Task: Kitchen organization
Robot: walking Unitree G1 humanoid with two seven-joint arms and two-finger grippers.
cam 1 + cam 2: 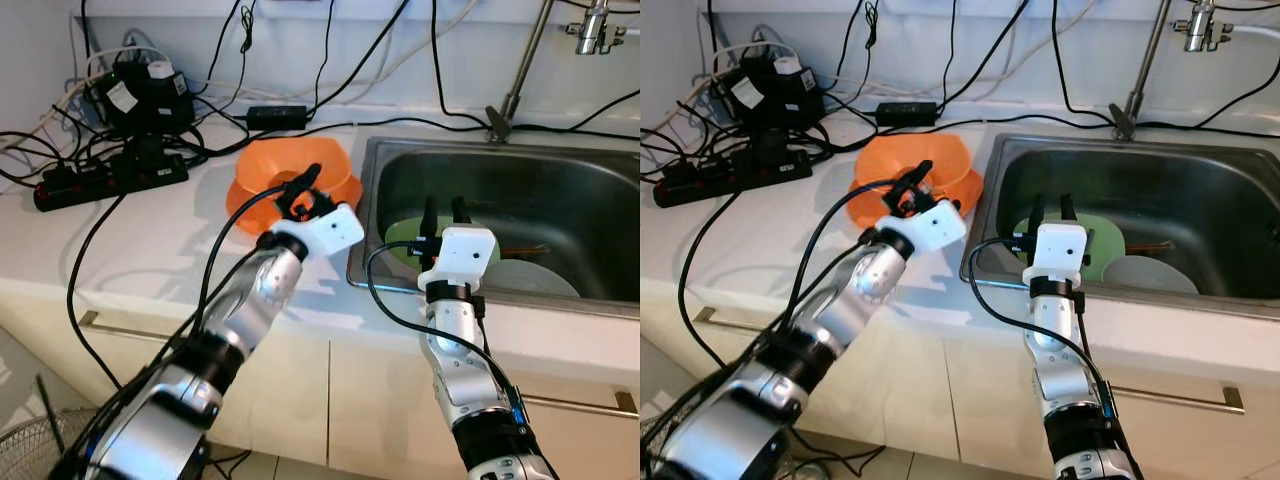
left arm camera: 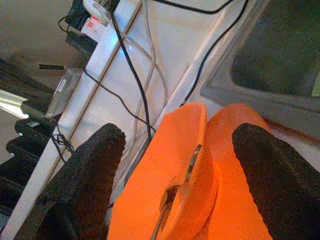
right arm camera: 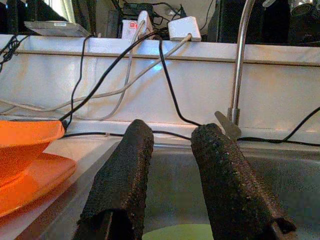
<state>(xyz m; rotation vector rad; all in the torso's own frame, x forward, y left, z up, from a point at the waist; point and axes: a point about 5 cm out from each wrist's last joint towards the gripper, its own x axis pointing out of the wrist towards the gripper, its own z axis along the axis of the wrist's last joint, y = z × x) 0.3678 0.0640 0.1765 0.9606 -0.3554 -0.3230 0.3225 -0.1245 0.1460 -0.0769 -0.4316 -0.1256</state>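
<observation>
The left gripper (image 1: 303, 193), fingers spread wide, reaches forward over the stacked orange plastic bowls (image 1: 290, 172) on the white countertop (image 1: 150, 235), while the right gripper (image 1: 445, 212), fingers slightly parted and empty, points into the stainless steel sink (image 1: 560, 200) above a round green plate (image 1: 405, 240).

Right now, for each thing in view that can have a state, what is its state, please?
Left gripper: open, over the orange dishes.
Right gripper: open, empty, above the sink's front edge.
Orange bowl: upright, resting on the orange plate.
Orange plate: flat on the counter, beside the sink.
Sink: holds dishes; no water seen running.
Green plate: lying in the sink.
White plate: lying in the sink.
</observation>
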